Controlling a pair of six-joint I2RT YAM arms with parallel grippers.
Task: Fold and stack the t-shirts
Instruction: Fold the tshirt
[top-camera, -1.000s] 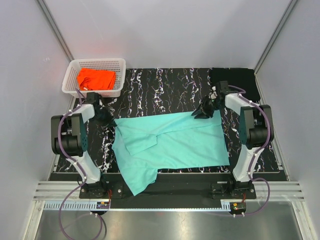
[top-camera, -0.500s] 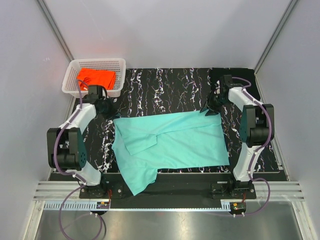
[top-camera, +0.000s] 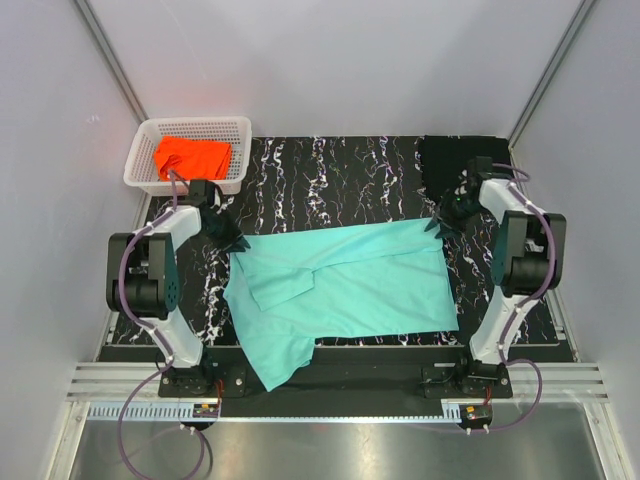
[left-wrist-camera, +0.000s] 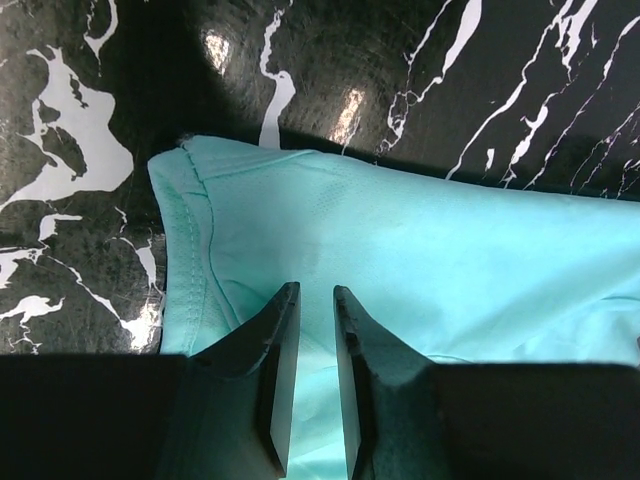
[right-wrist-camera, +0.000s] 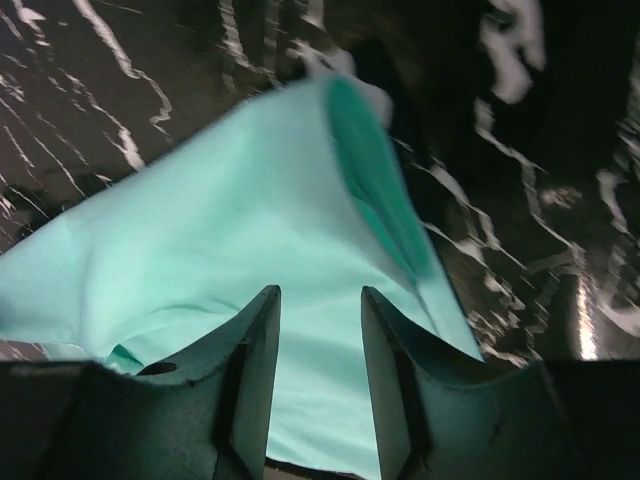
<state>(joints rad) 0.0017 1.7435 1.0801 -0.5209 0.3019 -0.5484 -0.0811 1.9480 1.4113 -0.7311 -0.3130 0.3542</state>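
Black white-veined tabletop (top-camera: 340, 170) under mint-teal t-shirt (top-camera: 350, 280), pale grey walls (top-camera: 330, 60) around

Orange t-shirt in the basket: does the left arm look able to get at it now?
Probably yes. The orange t-shirt lies uncovered in the open-topped white basket, just beyond the left end effector, which is open and empty. It would only have to clear the basket wall from above.
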